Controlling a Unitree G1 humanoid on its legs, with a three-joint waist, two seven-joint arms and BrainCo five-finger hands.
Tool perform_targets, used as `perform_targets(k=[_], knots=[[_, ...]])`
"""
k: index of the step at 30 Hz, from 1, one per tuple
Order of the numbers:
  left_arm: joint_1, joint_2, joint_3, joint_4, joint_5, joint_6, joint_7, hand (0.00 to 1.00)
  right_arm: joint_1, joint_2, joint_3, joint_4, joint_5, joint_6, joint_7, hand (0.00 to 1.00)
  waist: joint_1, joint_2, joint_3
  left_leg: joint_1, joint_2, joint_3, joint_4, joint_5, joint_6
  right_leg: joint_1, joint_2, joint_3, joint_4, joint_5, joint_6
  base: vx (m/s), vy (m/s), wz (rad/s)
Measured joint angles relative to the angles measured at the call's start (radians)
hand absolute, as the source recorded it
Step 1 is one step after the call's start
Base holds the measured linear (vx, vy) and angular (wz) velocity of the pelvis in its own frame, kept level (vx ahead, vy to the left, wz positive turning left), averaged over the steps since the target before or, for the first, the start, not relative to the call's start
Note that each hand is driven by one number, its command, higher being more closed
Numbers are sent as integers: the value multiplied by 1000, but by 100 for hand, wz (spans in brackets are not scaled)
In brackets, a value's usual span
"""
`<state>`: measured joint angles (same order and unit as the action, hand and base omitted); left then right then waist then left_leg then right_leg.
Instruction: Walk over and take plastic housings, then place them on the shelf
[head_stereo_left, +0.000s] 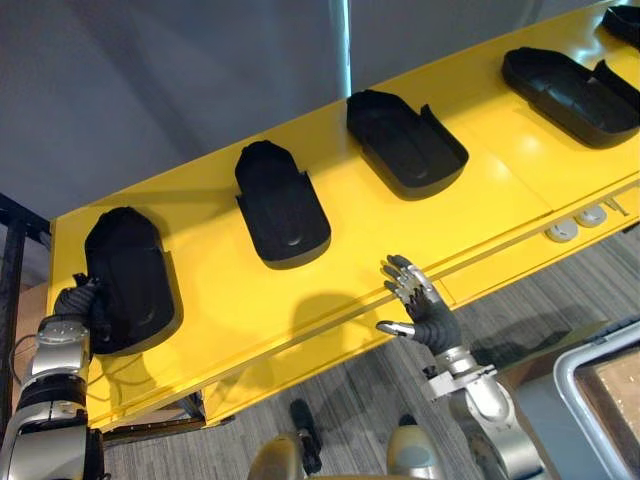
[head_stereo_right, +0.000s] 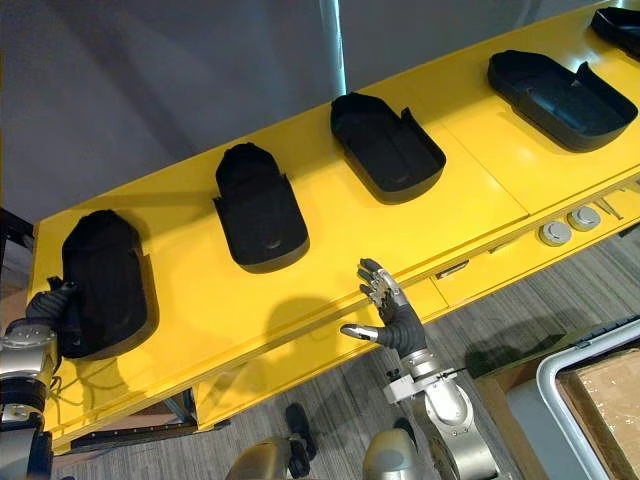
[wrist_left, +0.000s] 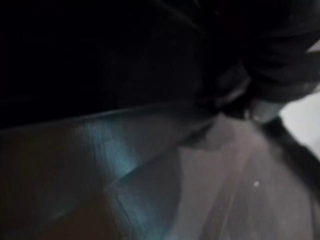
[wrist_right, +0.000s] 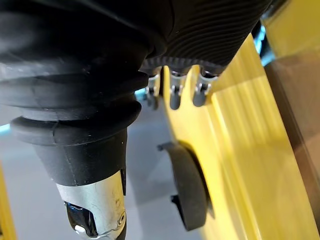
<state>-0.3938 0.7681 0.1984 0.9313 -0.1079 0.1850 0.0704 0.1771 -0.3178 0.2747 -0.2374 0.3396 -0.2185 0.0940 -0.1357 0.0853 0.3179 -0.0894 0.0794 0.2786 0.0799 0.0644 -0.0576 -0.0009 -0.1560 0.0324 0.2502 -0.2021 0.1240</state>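
Several black moulded plastic housings (head_stereo_left: 283, 205) lie in a row on the long yellow metal shelf (head_stereo_left: 500, 170). The left hand (head_stereo_left: 78, 300) touches the leftmost housing (head_stereo_left: 128, 270), grip unclear. The right hand (head_stereo_left: 420, 300) has its fingers released by the shelf's front edge. Risk: a snagging left hand could drag that housing off the shelf's end.

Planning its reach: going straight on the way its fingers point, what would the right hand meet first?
Probably bare yellow shelf: the open right hand points into the gap between the left-middle housing and the right-middle housing, though depth is unclear.
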Motion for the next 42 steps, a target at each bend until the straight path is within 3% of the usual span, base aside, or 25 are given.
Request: perform_targets(k=[7, 13, 19, 25, 26, 33, 42], knots=[[0, 14, 26, 22, 9, -15, -37, 100, -4, -1, 12, -15, -1, 0, -10, 0, -6, 2, 14, -4, -1, -5, 0, 0, 0, 0, 0, -4, -1, 0, 0, 2, -1, 0], [1, 14, 23, 23, 10, -82, -44, 100, -13, -4, -3, -22, 2, 6, -8, 0, -17, 6, 43, -2, 1, 4, -2, 1, 0, -9, 0, 5, 3, 0, 0, -11, 2, -3], [1, 25, 15, 20, 40, -119, -43, 100, -7, -16, -17, -22, 5, 13, 18, 0, -25, 13, 49, -6, 3, 32, -6, 1, 0, -34, 2, 33, 8, 2, 3, 15, -1, -12], [-1, 48, -18, -3, 40, -121, -41, 100, -3, -22, -39, -22, 9, 13, 19, 0, -44, 15, 51, -4, 3, 36, -6, 1, 0, -34, 2, 41, 9, 4, 6, 15, -2, -4], [-1, 48, -18, -7, 40, -121, -40, 0, 0, -22, -47, -22, 9, 13, 20, 0, -44, 16, 51, -2, 4, 37, -6, 1, 0, -34, 2, 43, 6, 4, 6, -11, 2, -5], [-1, 48, -16, -8, 38, -93, 31, 0, 6, -25, -49, -22, 8, 12, 35, 0, -44, 32, 59, 2, 6, 40, -6, 1, -1, -35, 1, 49, 6, 6, 9, -4, 1, -1], [-2, 58, 39, -3, 49, -29, 156, 0, 21, -23, -32, -22, 0, 9, 23, 0, -40, 32, 59, 37, 4, 39, -20, 1, 0, 3, 1, 45, -9, 7, 10, 0, 0, 0]])
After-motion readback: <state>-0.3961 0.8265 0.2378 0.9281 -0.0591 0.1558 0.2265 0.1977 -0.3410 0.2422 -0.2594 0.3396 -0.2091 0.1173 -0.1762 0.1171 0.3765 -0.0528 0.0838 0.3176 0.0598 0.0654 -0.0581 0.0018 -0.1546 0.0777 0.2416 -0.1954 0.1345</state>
